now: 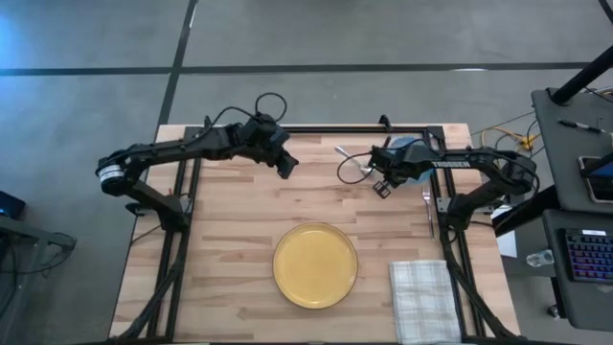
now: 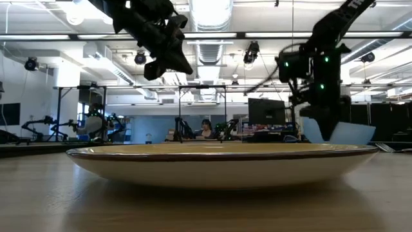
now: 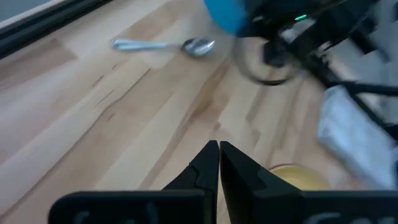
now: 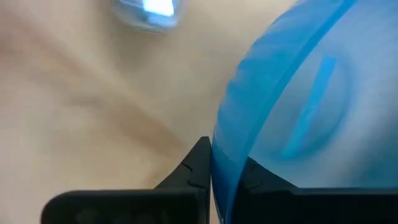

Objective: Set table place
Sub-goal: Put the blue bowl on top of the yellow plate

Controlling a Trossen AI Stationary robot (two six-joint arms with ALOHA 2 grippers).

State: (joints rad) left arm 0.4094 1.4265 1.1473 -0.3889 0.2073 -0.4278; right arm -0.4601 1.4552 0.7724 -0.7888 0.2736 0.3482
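My right gripper (image 1: 383, 182) is shut on the translucent blue bowl (image 1: 407, 151) over the table's far right part; in the low view the bowl (image 2: 338, 132) hangs tilted under it, behind the plate. The silver spoon (image 1: 350, 165) lies flat on the wood just left of the bowl. The round yellow plate (image 1: 315, 264) rests near the near edge, and the pale checked napkin (image 1: 424, 299) lies flat to its right. A thin silver fork (image 1: 428, 206) lies by the right frame rail. My left gripper (image 1: 285, 165) hovers shut, slightly left of centre, above the wood. My right gripper holds the blue bowl by its rim (image 4: 222, 163), one finger inside the bowl and one outside. The bowl sits tilted in the hold. Whether its lower part touches the table is hidden behind the plate in the low view.
The light wooden table (image 1: 230, 240) has bare wood between the two grippers and the plate. A black frame rail runs along the far edge (image 1: 326, 128) and down both sides. In the left wrist view, the spoon (image 3: 165, 45) and the right arm lie ahead.
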